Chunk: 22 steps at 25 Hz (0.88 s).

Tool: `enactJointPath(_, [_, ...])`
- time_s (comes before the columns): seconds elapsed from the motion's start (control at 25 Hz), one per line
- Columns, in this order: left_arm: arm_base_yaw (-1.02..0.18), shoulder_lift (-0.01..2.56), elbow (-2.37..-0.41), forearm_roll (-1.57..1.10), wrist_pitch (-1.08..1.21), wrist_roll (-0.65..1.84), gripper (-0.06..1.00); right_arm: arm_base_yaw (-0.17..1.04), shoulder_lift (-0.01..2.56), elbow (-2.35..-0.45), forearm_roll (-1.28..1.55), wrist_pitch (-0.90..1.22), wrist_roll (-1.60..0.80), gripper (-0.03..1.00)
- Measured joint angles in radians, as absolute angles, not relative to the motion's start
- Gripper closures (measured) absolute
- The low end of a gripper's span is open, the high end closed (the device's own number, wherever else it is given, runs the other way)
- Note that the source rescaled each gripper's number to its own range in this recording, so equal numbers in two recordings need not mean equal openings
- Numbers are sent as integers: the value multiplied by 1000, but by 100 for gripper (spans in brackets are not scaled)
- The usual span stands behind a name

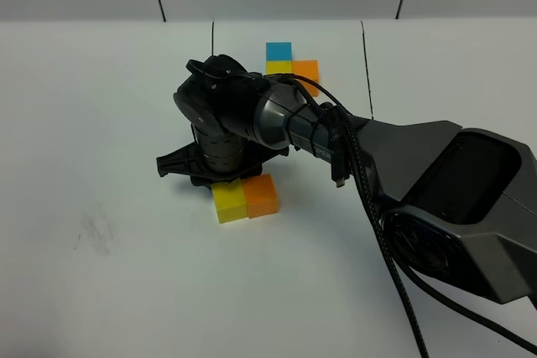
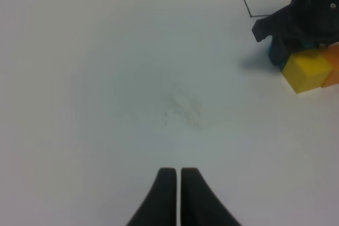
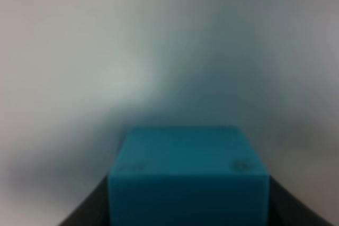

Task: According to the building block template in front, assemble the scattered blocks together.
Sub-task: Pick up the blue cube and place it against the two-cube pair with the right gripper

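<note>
The template [image 1: 289, 61] is an L of blue, yellow and orange cubes at the far middle, between thin black lines. A loose yellow block [image 1: 228, 201] and an orange block [image 1: 262, 195] sit touching side by side in the middle of the table. My right gripper [image 1: 211, 175] reaches across and points down just behind the yellow block. In the right wrist view the right gripper [image 3: 188, 207] is shut on the sky blue block [image 3: 186, 173], which the exterior view hides. The left gripper [image 2: 178, 186] is shut and empty over bare table, well away from the yellow block [image 2: 307, 70].
The white table [image 1: 101, 123] carries a faint grey smudge [image 1: 96, 230] at the left. The right arm and its cables [image 1: 369, 173] stretch from the lower right across the middle. A black frame line [image 1: 366, 64] runs right of the template.
</note>
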<state>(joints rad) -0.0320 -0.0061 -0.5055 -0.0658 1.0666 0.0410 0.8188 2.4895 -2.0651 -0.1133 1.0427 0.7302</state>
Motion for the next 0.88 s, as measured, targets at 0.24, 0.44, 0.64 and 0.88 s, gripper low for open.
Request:
enactJointPath(0.24, [-32,-6,-506,-66,1067,41,94,819,2490,-2067,-89,1063,674,45])
enactJointPath(0.44, [-32,-6,-506,-66,1067,41,94,819,2490,-2075,-78,1077,657,45])
enactJointPath(0.64, [-32,-6,-506,-66,1067,41,94,819,2490,-2075,-78,1076,655,45])
enactJointPath(0.88, [-32,-6,-506,-66,1067,41,94,819,2490,-2075,-78,1069,648,45])
